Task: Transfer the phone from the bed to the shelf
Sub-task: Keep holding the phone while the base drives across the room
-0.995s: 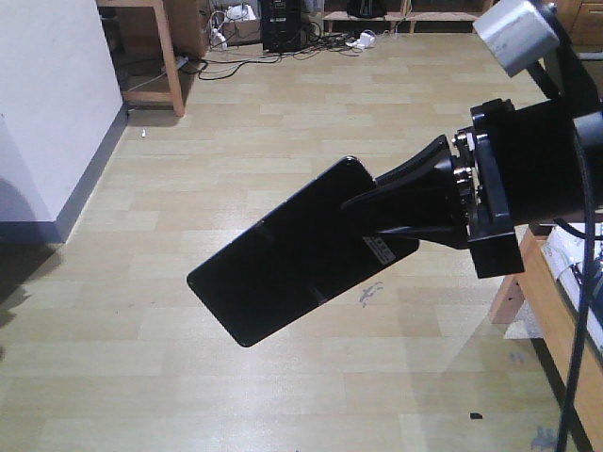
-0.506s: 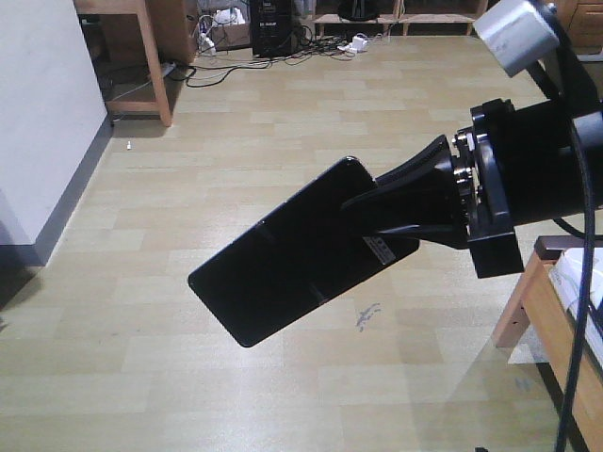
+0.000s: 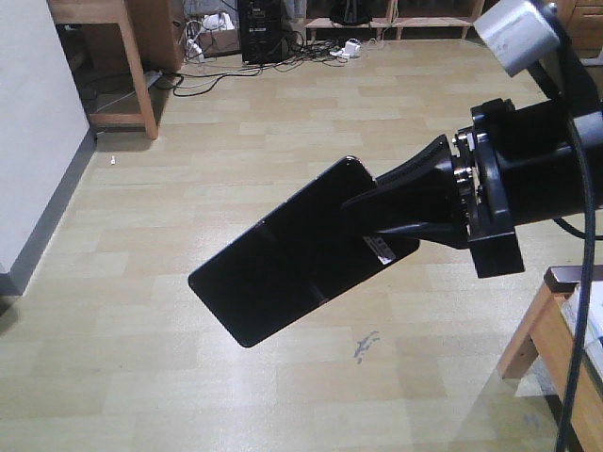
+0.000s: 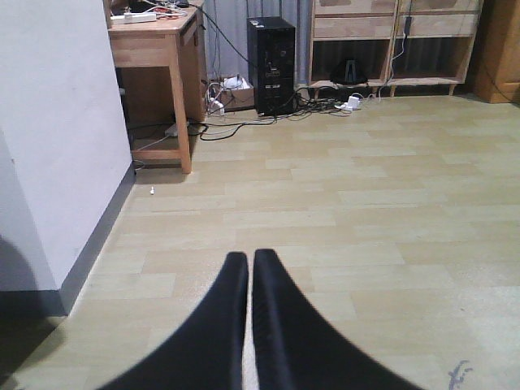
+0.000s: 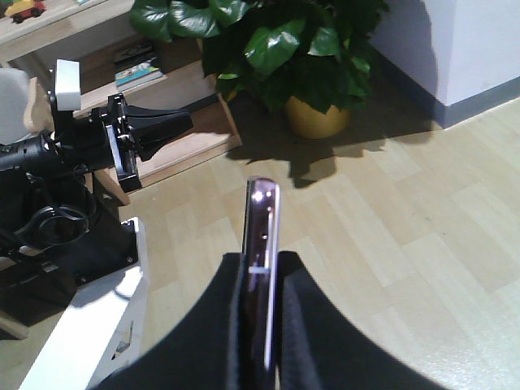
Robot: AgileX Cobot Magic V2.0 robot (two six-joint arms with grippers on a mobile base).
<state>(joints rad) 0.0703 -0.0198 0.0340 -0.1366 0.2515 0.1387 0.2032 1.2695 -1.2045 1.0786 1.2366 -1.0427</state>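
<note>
two claws inspected. the right gripper [image 5: 262, 264] is clamped on the phone [image 3: 283, 259]. its wrist view shows the phone edge-on, pinkish rim uppermost, pinched between the black fingers. in the front view the phone is held by one end with its glossy face tilted. it hangs in the air above the floor [image 3: 188, 377] and touches nothing else. the left gripper [image 4: 249, 260] has its fingers pressed together with nothing between them.

change noted: over the last second the phone and its claw kept the same place in the front view. the floor mark [image 3: 366, 346] slid down the frame, and the white wall [image 3: 33, 141] and the desk [image 3: 139, 89] drew off to the left. judgement: the base is travelling or turning with the load, and the grip has not slipped.

the bed is not in view. judgement: the pick-up is done and the carry is under way.

farther off, a pale wood shelf [image 4: 357, 26] stands along the far wall beside a black computer tower [image 4: 270, 65], well apart from the phone. the placing is not yet done.
</note>
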